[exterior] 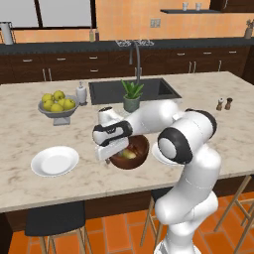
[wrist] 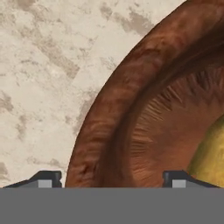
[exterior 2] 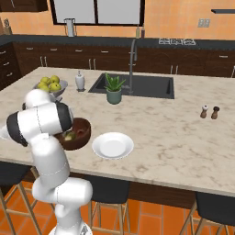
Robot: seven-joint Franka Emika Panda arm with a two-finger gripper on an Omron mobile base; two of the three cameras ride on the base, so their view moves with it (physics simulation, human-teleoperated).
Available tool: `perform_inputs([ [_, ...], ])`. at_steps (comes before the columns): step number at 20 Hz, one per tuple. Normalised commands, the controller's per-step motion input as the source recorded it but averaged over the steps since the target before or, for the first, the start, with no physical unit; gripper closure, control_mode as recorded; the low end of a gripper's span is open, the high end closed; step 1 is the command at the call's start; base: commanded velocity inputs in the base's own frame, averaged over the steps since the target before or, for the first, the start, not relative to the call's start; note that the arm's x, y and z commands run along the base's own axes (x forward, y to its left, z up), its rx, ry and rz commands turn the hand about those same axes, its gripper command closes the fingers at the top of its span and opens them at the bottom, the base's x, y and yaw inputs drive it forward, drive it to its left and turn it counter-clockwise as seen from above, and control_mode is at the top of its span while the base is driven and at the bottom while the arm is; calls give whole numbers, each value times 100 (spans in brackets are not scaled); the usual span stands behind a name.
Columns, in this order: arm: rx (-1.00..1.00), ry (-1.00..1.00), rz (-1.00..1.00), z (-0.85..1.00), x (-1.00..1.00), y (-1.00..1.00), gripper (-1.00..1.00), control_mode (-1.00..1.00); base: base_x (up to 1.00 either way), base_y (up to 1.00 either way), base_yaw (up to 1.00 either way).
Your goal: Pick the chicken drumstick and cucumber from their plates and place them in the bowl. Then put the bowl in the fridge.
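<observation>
The dark brown wooden bowl (exterior: 136, 155) (exterior 2: 79, 134) stands near the counter's front edge, between two white plates (exterior: 54, 161) (exterior 2: 113, 145). Inside it lies the yellow-green cucumber (exterior: 129, 154) (exterior 2: 69, 136) (wrist: 211, 151). A reddish-brown bit beside it looks like the chicken drumstick (exterior 2: 82, 132). My gripper (exterior: 109, 157) (wrist: 111, 180) is down at the bowl's left rim (wrist: 105, 122). Its jaws stand wide apart, one fingertip outside the rim and one inside, and neither is pressed on the wood. The fridge is out of view.
A grey footed bowl of yellow-green fruit (exterior: 58, 105) stands at the back left, with a soap dispenser (exterior: 81, 93) beside it. A potted plant (exterior: 132, 96) stands in front of the sink (exterior: 163, 88). Two shakers (exterior: 223, 104) are at the right, and stools (exterior: 54, 221) sit below the counter.
</observation>
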Motion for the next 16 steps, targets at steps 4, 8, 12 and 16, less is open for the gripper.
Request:
perform_inputs([
  [4, -2, -16, 0, -28, -30, -33, 100, -100, 0, 0, 0],
  [8, 0, -22, 3, -30, -44, -37, 100, -100, 0, 0, 0],
  [12, 1, -13, 19, 39, -49, -22, 100, -100, 0, 0, 0],
  [16, 4, -3, 30, 93, -46, -12, 100, -100, 0, 0, 0],
])
